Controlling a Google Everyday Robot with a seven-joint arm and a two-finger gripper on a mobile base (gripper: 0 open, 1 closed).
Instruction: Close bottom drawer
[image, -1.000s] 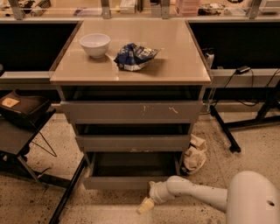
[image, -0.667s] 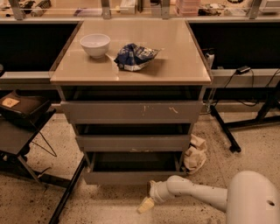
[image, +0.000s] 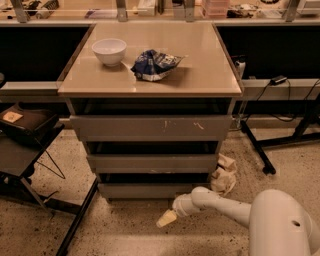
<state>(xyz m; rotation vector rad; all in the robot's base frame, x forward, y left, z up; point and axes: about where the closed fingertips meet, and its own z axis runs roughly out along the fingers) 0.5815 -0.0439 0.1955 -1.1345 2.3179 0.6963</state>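
Note:
The bottom drawer (image: 150, 190) is the lowest of three grey fronts on the cabinet under the tan table (image: 200, 82). It stands slightly out, with a dark gap showing above its front. My gripper (image: 166, 218) has a pale tip and hangs low over the floor, just in front of and below the drawer front's right half. It is close to the drawer, and I cannot tell whether they touch. My white arm (image: 220, 202) reaches in from the lower right.
The middle drawer (image: 152, 163) and the scratched top drawer (image: 150, 128) also stand slightly out. A white bowl (image: 109, 51) and a blue bag (image: 155, 64) lie on the table. Crumpled paper (image: 224, 175) sits by the cabinet's right foot. A dark stand (image: 25, 130) is on the left and a black frame leg (image: 257, 150) on the right.
The bottom drawer has slid back into the cabinet from a further-out position. My gripper has moved forward toward the cabinet with it.

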